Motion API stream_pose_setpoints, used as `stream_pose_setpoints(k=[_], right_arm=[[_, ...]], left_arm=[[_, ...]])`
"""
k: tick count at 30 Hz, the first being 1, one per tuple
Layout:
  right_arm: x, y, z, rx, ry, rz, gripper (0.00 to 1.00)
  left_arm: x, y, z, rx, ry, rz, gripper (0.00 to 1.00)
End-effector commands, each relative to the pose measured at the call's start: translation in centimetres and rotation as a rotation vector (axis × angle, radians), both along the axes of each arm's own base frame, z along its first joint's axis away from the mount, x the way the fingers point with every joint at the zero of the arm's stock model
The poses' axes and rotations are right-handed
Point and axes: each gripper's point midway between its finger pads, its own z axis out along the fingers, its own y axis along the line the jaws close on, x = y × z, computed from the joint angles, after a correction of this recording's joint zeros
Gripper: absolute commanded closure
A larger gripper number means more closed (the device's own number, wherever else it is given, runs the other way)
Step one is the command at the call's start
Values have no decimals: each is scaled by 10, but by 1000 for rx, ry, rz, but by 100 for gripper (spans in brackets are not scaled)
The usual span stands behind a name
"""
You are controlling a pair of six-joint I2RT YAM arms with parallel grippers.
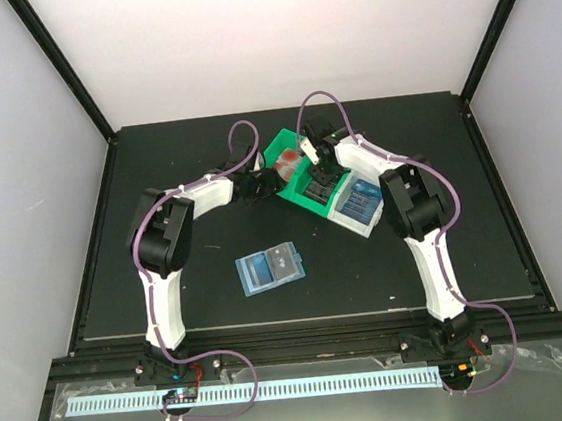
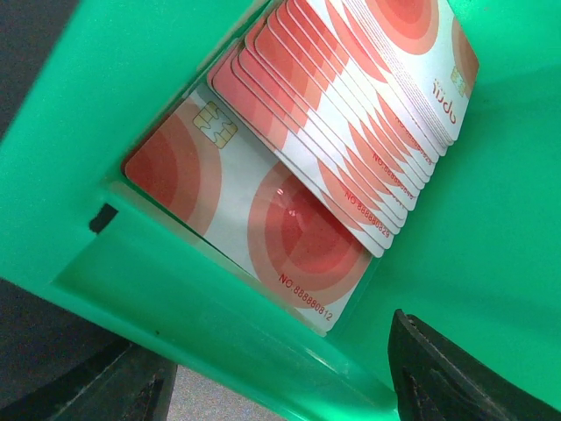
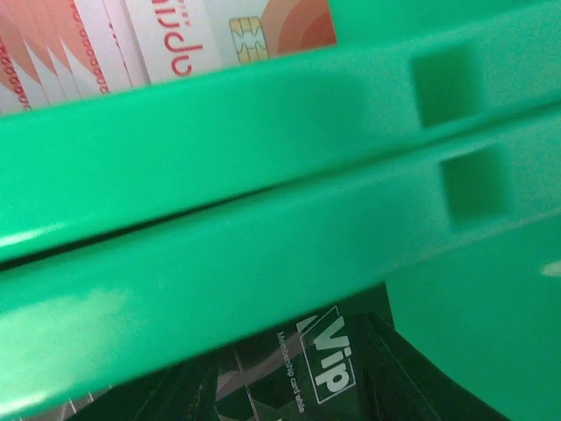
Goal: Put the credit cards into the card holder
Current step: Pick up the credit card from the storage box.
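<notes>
A fan of red-and-white credit cards [image 2: 307, 167] lies in one compartment of the green bin [image 2: 491, 219]. My left gripper [image 2: 276, 355] is open at the bin's left edge [image 1: 279, 145]. One finger [image 2: 131, 395] is outside the wall and the other finger [image 2: 456, 368] is inside. In the top view my right gripper [image 1: 319, 171] hangs over the bin's other compartment. The right wrist view shows a dark "Vip" card [image 3: 329, 368] just below the bin's dividers [image 3: 263, 114], and that gripper's fingers do not show clearly there. The blue card holder [image 1: 270, 268] lies open on the mat, apart from both grippers.
A white bin [image 1: 347, 221] holding blue cards [image 1: 362, 197] stands against the green bin's right side, under the right arm. The black mat [image 1: 155, 163] ends at a raised frame at the sides and front, and at a white wall at the back.
</notes>
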Motion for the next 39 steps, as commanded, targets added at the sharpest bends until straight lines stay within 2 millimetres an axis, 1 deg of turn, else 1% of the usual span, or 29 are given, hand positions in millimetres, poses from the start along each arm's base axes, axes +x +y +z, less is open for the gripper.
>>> stream_pose_setpoints(k=[1,5,9,13,21,29,31,33,36,39], right_arm=[[0,-6,-10,-36,13,0,55],[5,-13,-13,-70,-17,-19,56],[12,-20,-10,-100,-59,-55,63],[17,-24,-1,-115,-95,-76,67],[23,-30,22,-124,-177,-100,72],[24,-34,31,-143,-205,-106,74],[21,-29,29,-120,-181,-85,73],[14,-20,26,-70,-136,-54,70],[6,-4,29,19,-99,-20,63],[4,6,32,76,-87,4,60]], left_arm=[[-18,13,-28,76,94,-12,34],[-18,13,-30,77,95,-15,36],[-19,13,-31,78,99,-18,38],[-19,13,-32,81,101,-17,38],[-19,13,-33,81,101,-18,39],[-20,14,-34,83,104,-16,39],[-19,14,-33,83,102,-16,39],[-19,14,-32,83,100,-16,39],[-19,14,-33,83,102,-16,39],[-19,13,-33,83,103,-18,41]])
